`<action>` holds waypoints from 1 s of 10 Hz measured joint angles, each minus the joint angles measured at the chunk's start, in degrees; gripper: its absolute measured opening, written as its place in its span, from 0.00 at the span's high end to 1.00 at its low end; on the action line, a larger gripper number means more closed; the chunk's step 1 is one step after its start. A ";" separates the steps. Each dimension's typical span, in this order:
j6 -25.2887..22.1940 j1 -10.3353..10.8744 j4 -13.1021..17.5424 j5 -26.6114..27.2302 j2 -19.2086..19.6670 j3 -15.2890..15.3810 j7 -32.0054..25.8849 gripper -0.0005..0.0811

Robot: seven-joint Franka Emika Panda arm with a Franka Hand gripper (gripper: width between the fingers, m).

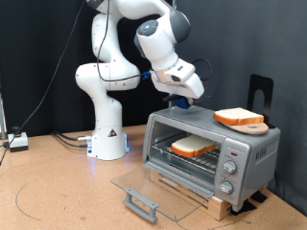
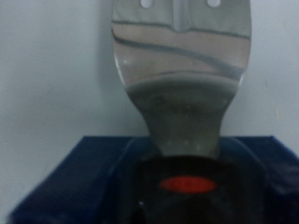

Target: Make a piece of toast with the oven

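Oven (image 1: 211, 153) door open, piece of toast (image 1: 193, 147) on rack. Gripper (image 1: 182, 99) above oven top; finger opening indeterminable. Advised: approach low and level.

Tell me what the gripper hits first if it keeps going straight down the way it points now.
Most likely the oven's top panel: in the exterior view the gripper hangs just above its rear left corner, pointing down. The wrist view shows a metal spatula blade extending ahead, so that would probably touch first. Depth is uncertain.
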 joint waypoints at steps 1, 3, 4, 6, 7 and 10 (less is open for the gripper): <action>1.83 0.77 -0.29 2.41 0.05 2.57 1.06 0.51; 3.90 1.66 -0.38 6.34 0.10 5.77 1.43 0.51; 4.23 1.90 -0.36 7.43 0.08 6.52 1.43 0.50; 4.26 1.91 -0.27 7.84 0.05 6.97 1.43 0.34; 4.26 1.90 -0.23 7.84 0.05 6.95 1.43 0.11; 3.01 1.90 0.40 8.44 -0.77 4.72 0.62 0.02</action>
